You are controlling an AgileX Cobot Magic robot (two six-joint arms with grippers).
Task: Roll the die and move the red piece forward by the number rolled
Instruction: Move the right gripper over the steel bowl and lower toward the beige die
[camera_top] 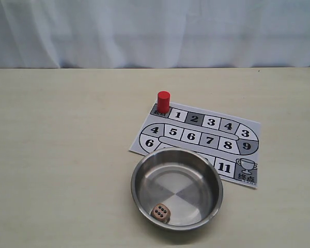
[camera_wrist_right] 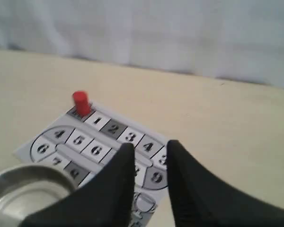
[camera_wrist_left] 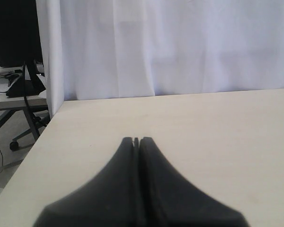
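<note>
Die (camera_top: 160, 212): small tan wooden cube with dark pips, lying against the near inner wall of the bowl (camera_top: 144, 181), a round, shiny steel dish with a low rim; the face in view shows six pips. Roll still to be made; the step in hand is going to the die in the bowl. The red piece (camera_top: 164, 101) is a plain smooth upright cylinder on the dark start square of the board (camera_top: 211, 122), a flat printed paper sheet on the matt beige table (camera_top: 62, 155). The next move calls for the right pincer (camera_wrist_right: 149, 147), jaws a little apart and holding nothing, to reach down into the bowl toward the die; later, count squares, since the printed numbers do not run in order. Left pincer (camera_wrist_left: 136, 140): jaws pressed together; empty.
</note>
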